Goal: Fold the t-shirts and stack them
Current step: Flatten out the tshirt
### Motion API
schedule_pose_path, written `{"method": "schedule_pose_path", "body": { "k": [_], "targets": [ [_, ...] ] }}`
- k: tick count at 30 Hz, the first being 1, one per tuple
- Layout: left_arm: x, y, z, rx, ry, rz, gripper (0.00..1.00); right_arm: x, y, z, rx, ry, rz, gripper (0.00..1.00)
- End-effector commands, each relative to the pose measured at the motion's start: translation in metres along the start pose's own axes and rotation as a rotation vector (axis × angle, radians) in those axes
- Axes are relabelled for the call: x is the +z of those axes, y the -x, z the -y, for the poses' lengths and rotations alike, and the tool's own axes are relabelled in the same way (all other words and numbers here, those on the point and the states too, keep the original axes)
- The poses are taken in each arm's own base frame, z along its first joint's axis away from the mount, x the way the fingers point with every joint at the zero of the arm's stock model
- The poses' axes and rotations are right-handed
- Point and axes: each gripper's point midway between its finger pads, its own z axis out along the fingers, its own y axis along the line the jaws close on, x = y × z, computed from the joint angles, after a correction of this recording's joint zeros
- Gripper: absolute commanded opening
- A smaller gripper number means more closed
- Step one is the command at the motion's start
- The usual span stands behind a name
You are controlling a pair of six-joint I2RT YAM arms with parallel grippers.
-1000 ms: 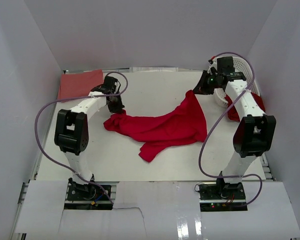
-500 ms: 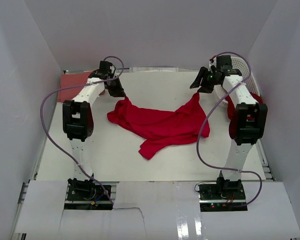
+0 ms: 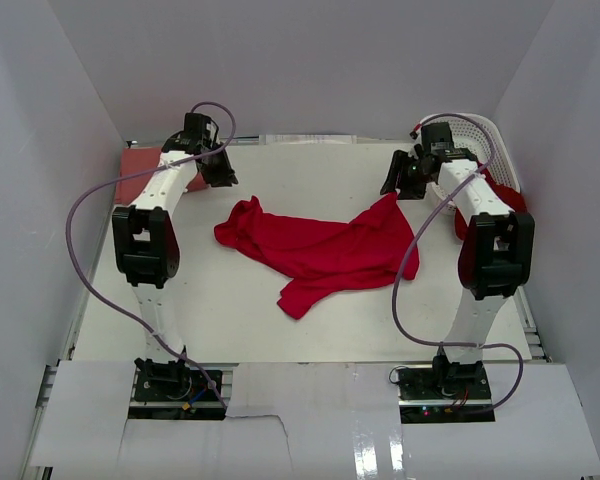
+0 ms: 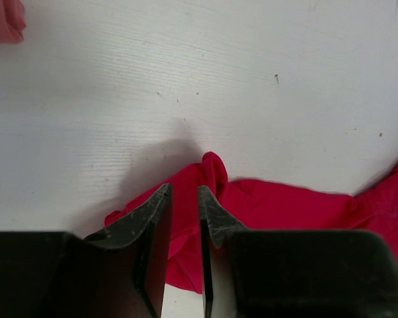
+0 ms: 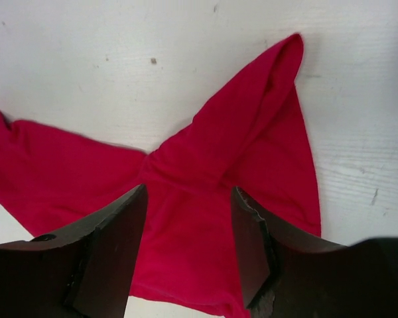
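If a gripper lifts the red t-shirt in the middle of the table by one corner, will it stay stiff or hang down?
Probably it hangs: the red t-shirt lies crumpled in soft folds, so it looks floppy. It seems thin cloth, so likely light. A push would probably bunch it on the table rather than slide it whole.

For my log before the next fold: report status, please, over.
Left pincer open, empty. Right pincer open, empty, above the red t-shirt. T-shirt crumpled on table, unfolded. Nothing on top of it.
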Motion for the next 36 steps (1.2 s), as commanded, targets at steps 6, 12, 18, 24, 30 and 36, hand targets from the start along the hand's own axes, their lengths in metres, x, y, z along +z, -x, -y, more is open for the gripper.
{"method": "schedule_pose_path", "body": {
  "k": [6, 12, 18, 24, 30, 36],
  "targets": [
    [-0.043, 0.013, 0.008, 0.04, -0.008, 0.098, 0.32, 0.04, -0.022, 0.026, 0.014, -0.091, -0.062, 0.51],
    [-0.038, 0.004, 0.002, 0.043, -0.003, 0.098, 0.32, 0.055, 0.005, 0.034, 0.046, -0.129, -0.016, 0.5],
    [-0.031, -0.008, -0.002, 0.04, -0.01, 0.084, 0.32, 0.066, 0.033, 0.045, 0.084, -0.151, 0.026, 0.53],
    [-0.035, -0.007, 0.003, 0.041, -0.035, 0.084, 0.32, 0.078, 0.043, 0.059, 0.093, -0.196, 0.018, 0.58],
    [-0.037, -0.007, 0.005, 0.041, -0.044, 0.087, 0.32, 0.086, 0.035, 0.068, 0.091, -0.23, 0.002, 0.58],
    [-0.037, -0.008, 0.005, 0.043, -0.048, 0.085, 0.32, 0.096, 0.032, 0.069, 0.1, -0.215, -0.01, 0.56]
  ]
}}
